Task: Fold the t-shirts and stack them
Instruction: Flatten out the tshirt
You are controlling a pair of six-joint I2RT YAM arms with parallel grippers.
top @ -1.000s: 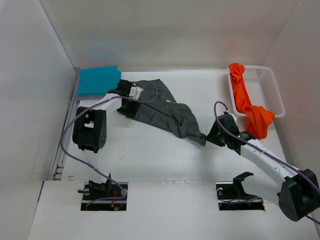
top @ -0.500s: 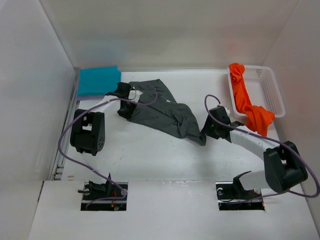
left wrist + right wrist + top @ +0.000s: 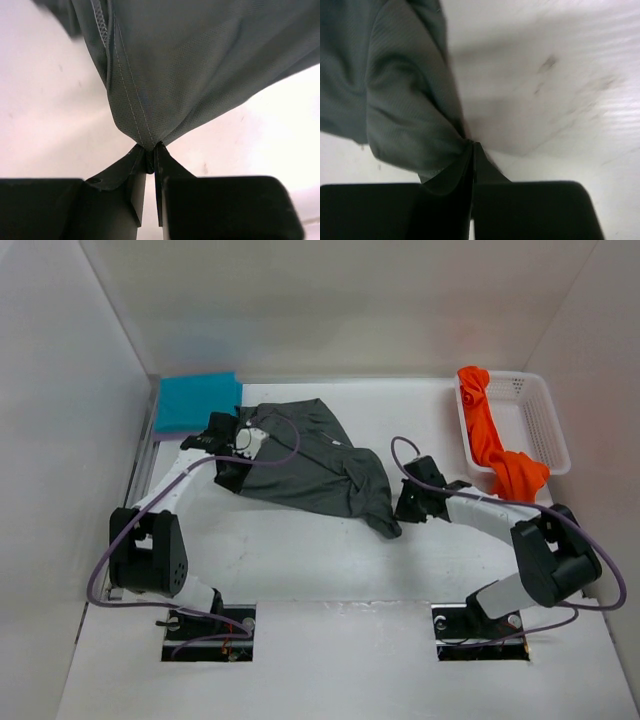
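Since folding likely needs it spread flat, the left gripper [image 3: 150,150] is clamping the dark grey t-shirt [image 3: 310,455] at its nine o'clock edge, with the right gripper [image 3: 471,145] pinching its four o'clock corner, mid-table [image 3: 300,560].

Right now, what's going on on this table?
Both arms are working the dark grey t-shirt: the left fingers are shut on its far-left edge, the right fingers on its near-right end, the shirt crumpled between them. A teal shirt lies folded in the back-left corner; an orange shirt hangs over the rim of the basket.
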